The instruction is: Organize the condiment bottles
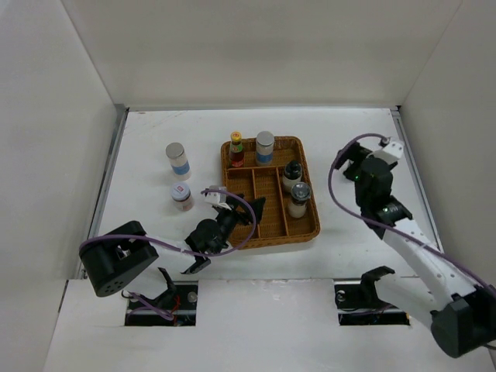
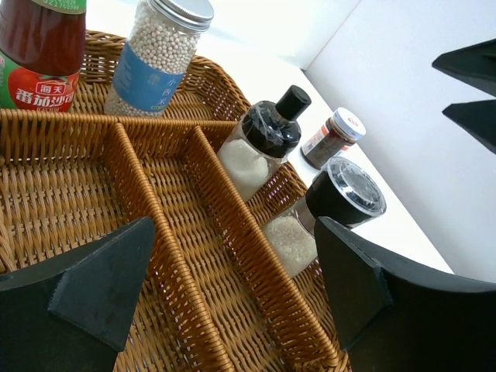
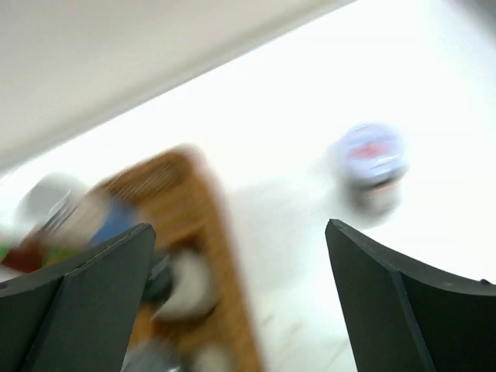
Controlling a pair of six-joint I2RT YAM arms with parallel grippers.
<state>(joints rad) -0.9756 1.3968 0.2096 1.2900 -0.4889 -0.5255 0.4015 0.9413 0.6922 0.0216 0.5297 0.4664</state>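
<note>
White tabletop (image 1: 147, 132) carrying a wicker tray (image 1: 291, 239) that holds a red sauce bottle (image 1: 236, 149), a blue-banded cylinder (image 1: 265, 147), a black-capped bottle (image 1: 292, 175) and a shaker (image 1: 299, 200); a second cylinder (image 1: 178, 160) and a small jar (image 1: 182, 196) stand left of it. Left gripper (image 2: 232, 263) hangs over the tray's near compartments, and right gripper (image 3: 240, 263) is near what appears to be a blurred white-lidded jar (image 3: 372, 167) right of the tray; both have fingers spread and empty.

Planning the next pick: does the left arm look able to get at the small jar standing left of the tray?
Probably yes. The small jar stands just outside the tray, close to the left gripper, which is open and empty. Nothing stands between them; the taller jar sits farther back.
</note>
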